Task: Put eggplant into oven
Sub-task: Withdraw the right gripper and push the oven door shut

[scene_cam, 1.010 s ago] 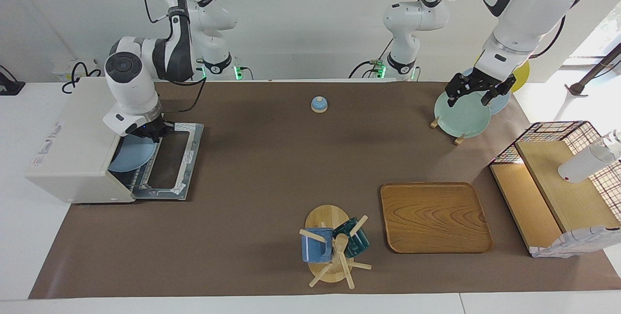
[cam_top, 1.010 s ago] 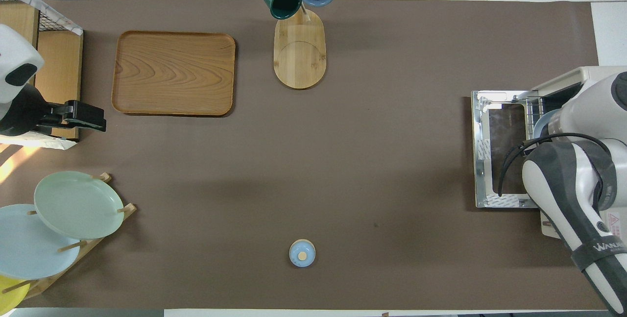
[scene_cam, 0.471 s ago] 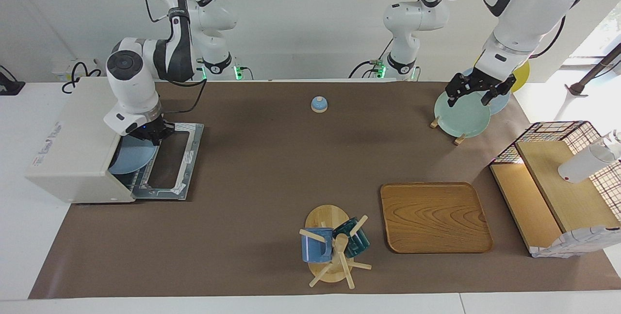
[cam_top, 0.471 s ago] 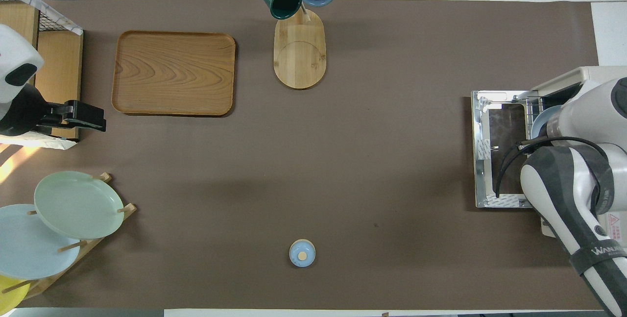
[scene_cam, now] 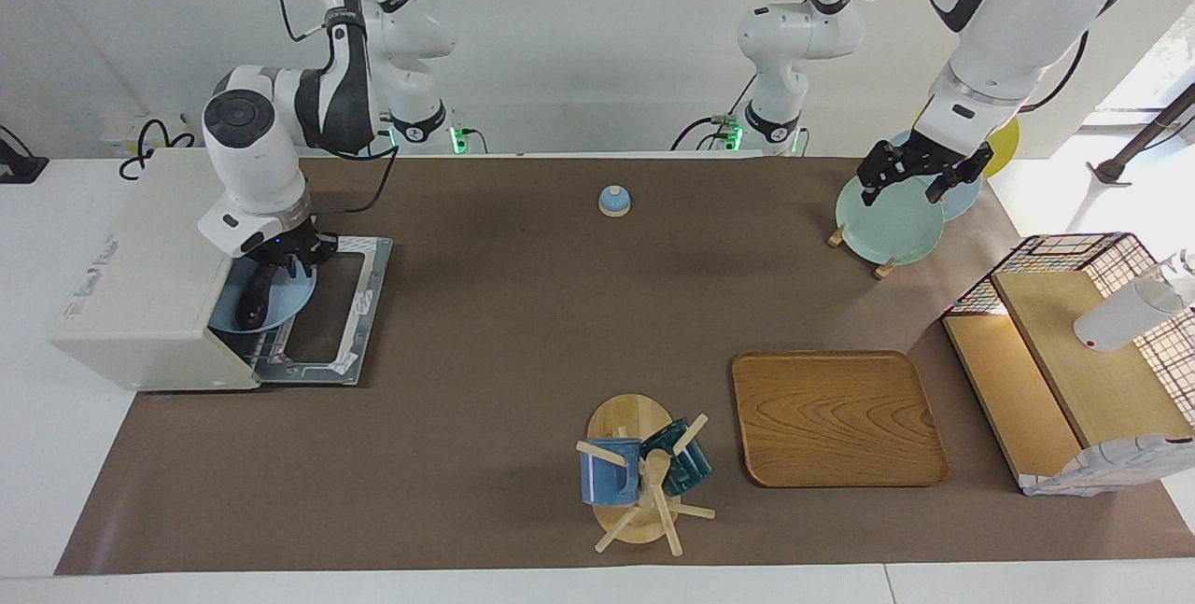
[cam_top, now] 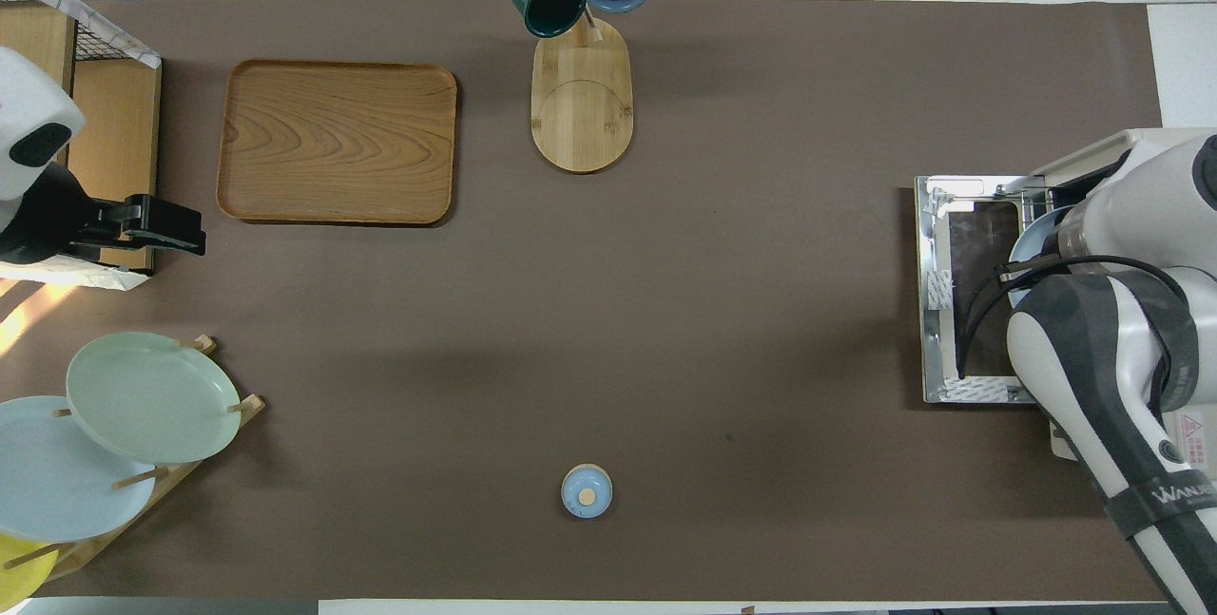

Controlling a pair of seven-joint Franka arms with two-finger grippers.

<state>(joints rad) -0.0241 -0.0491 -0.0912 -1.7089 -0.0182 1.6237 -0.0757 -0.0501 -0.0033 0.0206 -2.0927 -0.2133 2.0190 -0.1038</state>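
Dark purple eggplant (scene_cam: 254, 296) on pale blue plate (scene_cam: 280, 298) (off-white oven (scene_cam: 140, 296)).

The right arm bends down from its base, its wrist vertical, the right gripper (scene_cam: 291, 260) pointing down. The left arm waits raised, the left gripper (scene_cam: 920, 176) hanging with its 2 fingers spread wide.

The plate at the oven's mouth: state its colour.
Light blue. The plate carries the dark eggplant; the facing view shows it best.
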